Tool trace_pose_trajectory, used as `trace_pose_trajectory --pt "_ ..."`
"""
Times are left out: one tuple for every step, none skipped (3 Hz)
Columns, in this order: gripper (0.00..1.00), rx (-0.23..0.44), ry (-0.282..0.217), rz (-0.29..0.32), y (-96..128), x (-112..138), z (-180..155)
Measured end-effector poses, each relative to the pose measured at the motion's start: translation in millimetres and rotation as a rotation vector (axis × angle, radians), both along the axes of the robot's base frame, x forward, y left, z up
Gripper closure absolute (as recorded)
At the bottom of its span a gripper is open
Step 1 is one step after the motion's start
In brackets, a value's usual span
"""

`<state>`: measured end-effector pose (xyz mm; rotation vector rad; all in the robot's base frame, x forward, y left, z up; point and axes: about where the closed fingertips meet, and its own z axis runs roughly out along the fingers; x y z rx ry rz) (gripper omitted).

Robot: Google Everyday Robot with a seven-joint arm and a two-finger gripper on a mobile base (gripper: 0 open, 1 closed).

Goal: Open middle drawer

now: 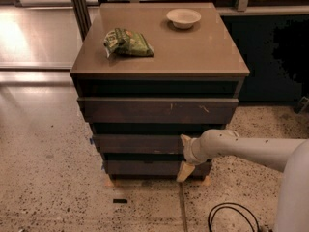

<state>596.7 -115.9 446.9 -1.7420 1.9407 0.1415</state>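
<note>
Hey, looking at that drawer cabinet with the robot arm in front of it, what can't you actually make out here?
All in the camera view, the only one:
- Inside of the middle drawer: hidden behind its own front.
- Whether the gripper touches that front: its open jaws stand before the drawer's right part and cover the contact.
- Black cable on the floor: cut off by the bottom edge.
</note>
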Motion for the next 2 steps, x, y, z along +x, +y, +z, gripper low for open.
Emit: trace_pose_trajectory --pt "0.00 -0.007 0.014 0.011 0 9 -9" --pt "0.00 0.001 0.055 0.012 -9 44 -35"
